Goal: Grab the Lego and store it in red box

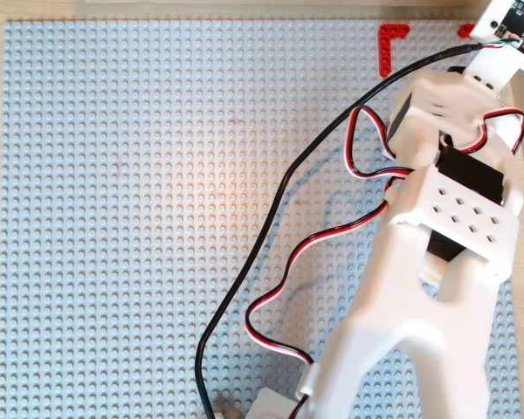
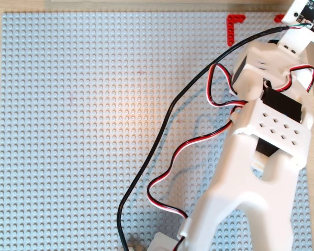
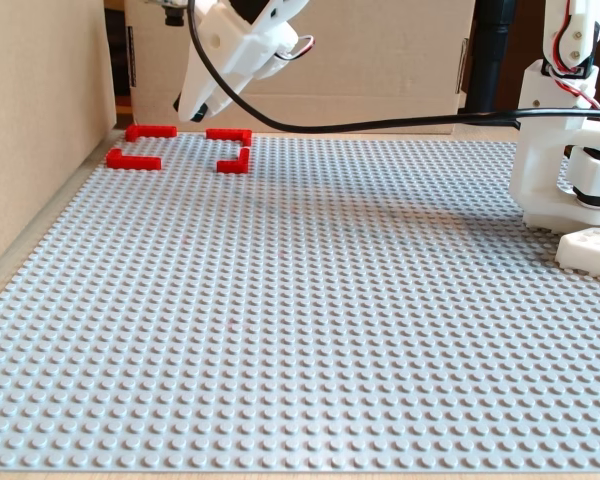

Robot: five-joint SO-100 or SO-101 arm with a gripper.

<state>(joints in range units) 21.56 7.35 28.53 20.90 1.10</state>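
Grey studded baseplate [image 3: 310,300] covers the table; cardboard walls stand behind and to the left in the fixed view.

Gripper [image 3: 192,112]: white, hanging above the far left corner of the plate in the fixed view, tips pointing down over the red pieces. Jaws hidden in the overhead views by the arm's own body; in the fixed view the fingers [image 3: 202,98] read as one closed-looking wedge, but whether anything sits between them I cannot tell. No Lego hexagon shows in any view, neither on the plate nor visibly in the gripper.

Red box [image 3: 178,146]: an outline, not a walled container. Fixed view count: four thin red pieces with gaps between them. The studs inside the outline look bare in the fixed view. In both overhead views only one L-shaped corner [image 1: 390,44] shows in full, plus a sliver of a second [image 1: 465,30] at the top edge; the arm covers the remainder.

Arm [image 1: 437,262]: one, white, with black servo blocks. One black cable [image 1: 253,262] and red-white-black wire looping beside it across the plate. Base [image 3: 565,130] stands at the right edge in the fixed view.
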